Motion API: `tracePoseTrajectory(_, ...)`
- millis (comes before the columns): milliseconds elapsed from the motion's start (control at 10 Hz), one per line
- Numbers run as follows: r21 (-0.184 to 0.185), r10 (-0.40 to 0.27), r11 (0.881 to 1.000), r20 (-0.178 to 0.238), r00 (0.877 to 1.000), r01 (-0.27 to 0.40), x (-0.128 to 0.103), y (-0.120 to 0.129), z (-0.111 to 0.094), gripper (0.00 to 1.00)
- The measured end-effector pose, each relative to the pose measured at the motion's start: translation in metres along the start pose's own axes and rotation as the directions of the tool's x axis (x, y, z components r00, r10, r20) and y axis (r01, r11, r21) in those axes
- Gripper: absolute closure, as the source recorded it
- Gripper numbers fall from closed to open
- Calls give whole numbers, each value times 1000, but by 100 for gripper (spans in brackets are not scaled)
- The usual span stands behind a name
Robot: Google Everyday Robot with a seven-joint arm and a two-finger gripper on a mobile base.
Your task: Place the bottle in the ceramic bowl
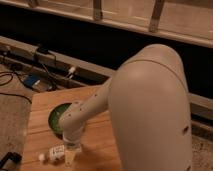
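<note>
— What's the setting?
— A wooden table, with cables on the floor at its 10 o'clock (a dim room).
— Count?
— One ceramic bowl. One bottle on the table at the bowl's 6 o'clock. One gripper just beside the bottle, at its 3 o'clock; I cannot tell its grip.

No readable text, bottle label (dark print) illegible, tool beside it

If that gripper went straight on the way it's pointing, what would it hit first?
Probably the wooden table, right beside the bottle lying there. The gripper points down near the table's front edge, at the bottle's right end. Depth is unclear, so it might touch the bottle first.
</note>
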Motion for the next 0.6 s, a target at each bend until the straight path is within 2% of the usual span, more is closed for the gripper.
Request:
tracePoseTrajectory(200, -23, -23, 999, 5, 1000, 23, -4, -3, 18, 20)
tracePoseTrajectory(400, -38, -35, 999, 11, 999, 36, -6, -4, 28, 22)
tracePoseTrajectory(600, -32, -42, 999, 14, 999, 42, -6, -3, 30, 41)
